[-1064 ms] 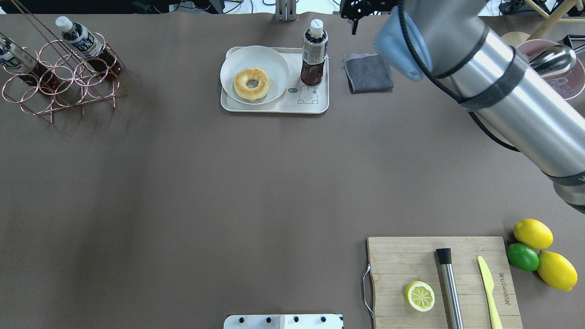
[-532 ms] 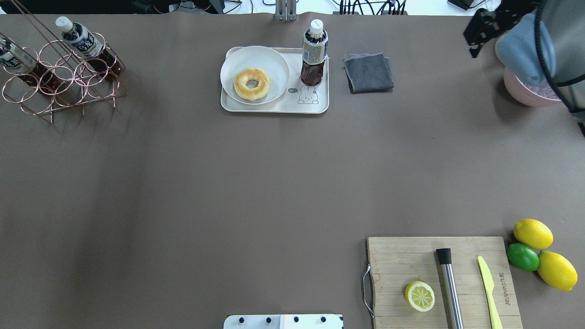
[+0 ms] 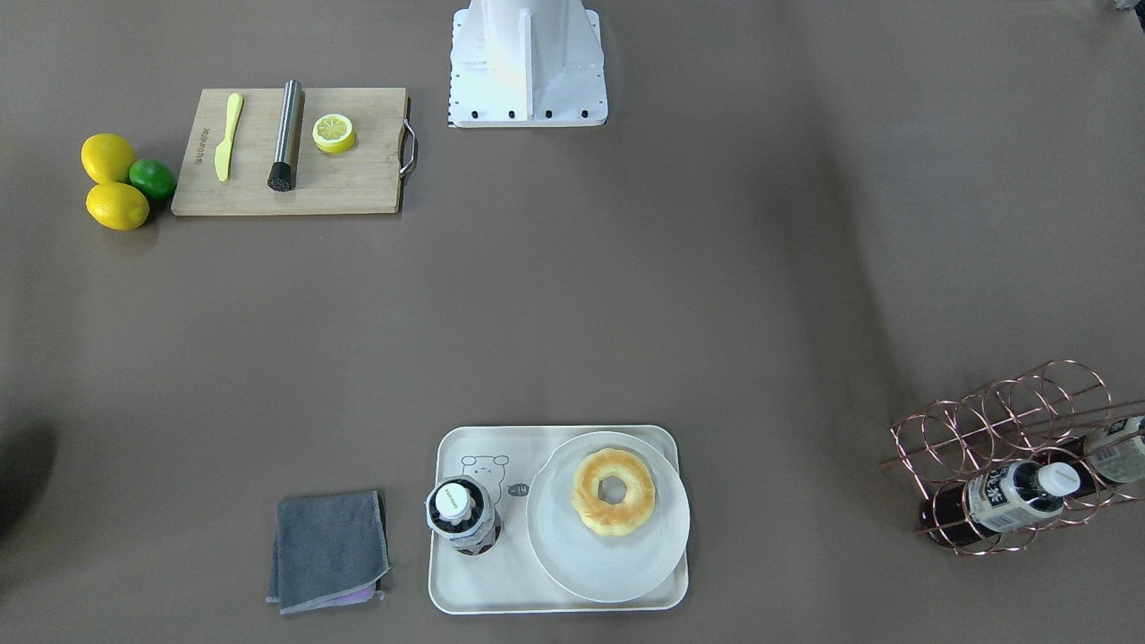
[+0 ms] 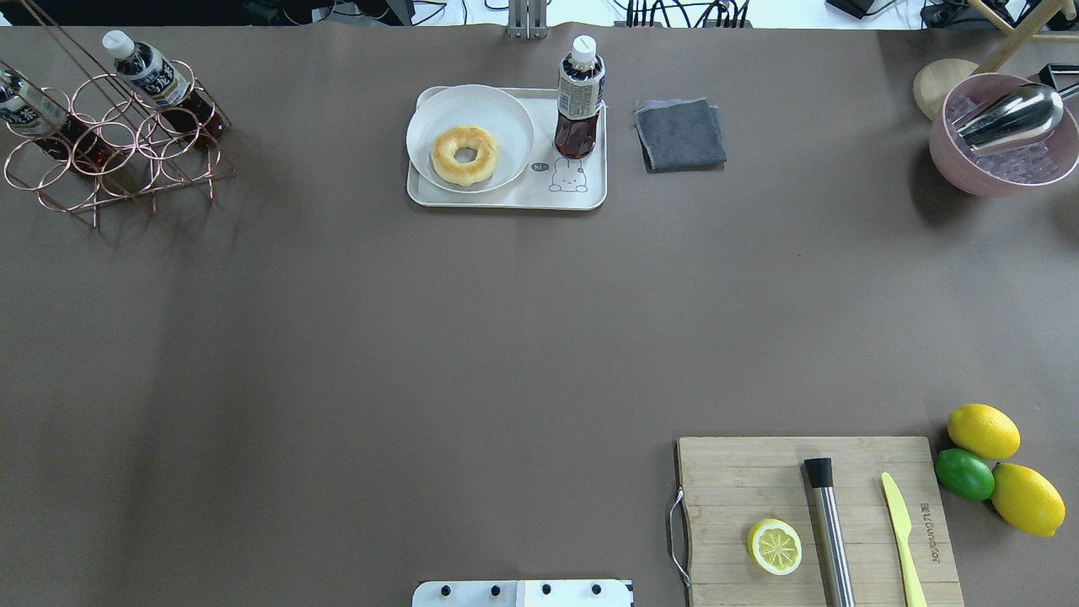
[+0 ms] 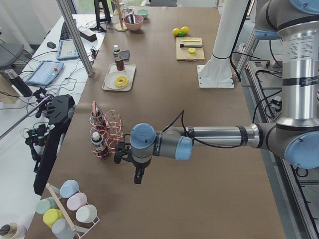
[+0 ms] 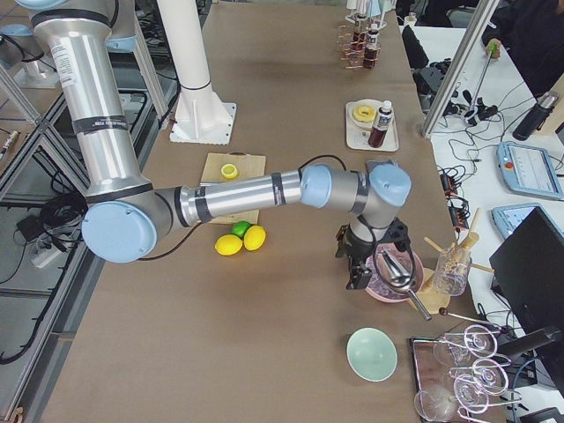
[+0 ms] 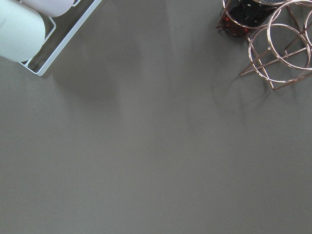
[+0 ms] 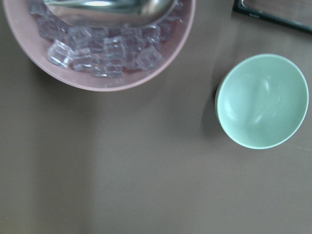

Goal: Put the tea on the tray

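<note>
The tea bottle stands upright on the right end of the cream tray, above the line-drawn bear. From across the table its white cap shows on the tray. No gripper touches it. My left gripper shows only in the exterior left view, high over the table beside the copper rack. My right gripper shows only in the exterior right view, beside the pink bowl. I cannot tell whether either is open or shut.
A white plate with a doughnut fills the tray's left. The copper rack holds two alike bottles. A grey cloth, the pink ice bowl, a green bowl and a wooden board lie around.
My right arm has swung right, away from the tray, and left the overhead view. The tea bottle stays upright on the tray.
</note>
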Controlling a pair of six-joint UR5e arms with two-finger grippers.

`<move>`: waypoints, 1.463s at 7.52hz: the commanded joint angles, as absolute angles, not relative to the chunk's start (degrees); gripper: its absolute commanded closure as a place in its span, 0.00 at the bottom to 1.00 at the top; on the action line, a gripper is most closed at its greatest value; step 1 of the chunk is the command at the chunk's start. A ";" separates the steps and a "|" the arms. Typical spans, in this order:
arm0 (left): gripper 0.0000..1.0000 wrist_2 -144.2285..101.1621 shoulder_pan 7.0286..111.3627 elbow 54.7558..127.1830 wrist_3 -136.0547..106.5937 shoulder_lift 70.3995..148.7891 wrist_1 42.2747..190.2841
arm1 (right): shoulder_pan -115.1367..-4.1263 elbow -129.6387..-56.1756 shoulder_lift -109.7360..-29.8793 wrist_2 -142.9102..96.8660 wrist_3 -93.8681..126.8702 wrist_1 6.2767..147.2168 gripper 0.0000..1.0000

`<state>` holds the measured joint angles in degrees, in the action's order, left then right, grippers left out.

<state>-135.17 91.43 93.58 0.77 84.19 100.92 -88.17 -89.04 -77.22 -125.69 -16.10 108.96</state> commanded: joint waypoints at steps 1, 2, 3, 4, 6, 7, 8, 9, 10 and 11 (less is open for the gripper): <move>0.02 -135.18 91.67 92.11 0.53 84.46 101.08 | -93.15 -83.84 -84.97 -131.13 -16.09 99.15 0.00; 0.02 -135.09 91.76 92.20 0.53 84.46 101.07 | -93.69 -83.67 -85.51 -130.52 -14.43 99.31 0.00; 0.02 -135.00 92.02 92.20 0.44 84.72 100.99 | -94.30 -84.19 -86.30 -130.17 -11.89 99.23 0.00; 0.02 -134.91 92.02 92.37 0.44 84.81 100.90 | -94.31 -84.72 -86.22 -130.25 -11.17 99.23 0.00; 0.02 -134.82 92.28 92.63 0.44 84.90 100.81 | -94.31 -84.73 -86.13 -130.52 -10.20 99.14 0.00; 0.02 -134.82 92.46 92.64 0.44 84.90 100.72 | -94.31 -84.73 -85.87 -130.43 -10.20 99.14 0.00; 0.02 -134.82 92.46 92.64 0.44 84.90 100.64 | -94.31 -84.73 -85.87 -130.43 -10.20 99.14 0.00; 0.02 -134.74 92.46 92.64 0.44 84.90 100.63 | -94.31 -85.25 -85.96 -130.34 -10.28 99.14 0.00; 0.02 -134.74 92.46 92.55 0.44 84.90 100.63 | -94.39 -85.86 -86.22 -130.34 -10.20 99.14 0.00; 0.02 -133.69 92.46 92.64 0.44 84.90 100.63 | -94.31 -85.87 -86.22 -130.34 -10.20 99.14 0.00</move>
